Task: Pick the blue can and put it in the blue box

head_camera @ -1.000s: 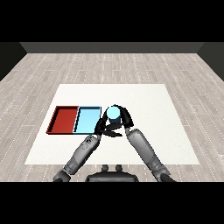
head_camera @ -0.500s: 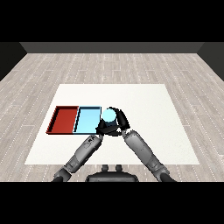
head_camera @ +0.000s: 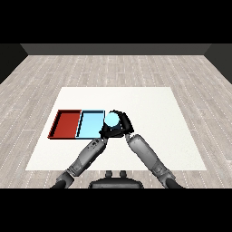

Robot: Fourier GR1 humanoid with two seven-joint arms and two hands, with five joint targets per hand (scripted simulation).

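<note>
My right robot hand is curled round the blue can, holding it at the right-hand edge of the light blue tray, at about three o'clock from the tray's middle. The can's pale top faces up at me. My left robot hand sits just below the can, at about six o'clock from it; I cannot tell how its fingers are set. The red tray lies touching the blue one at its nine o'clock, both on the white surface.
</note>
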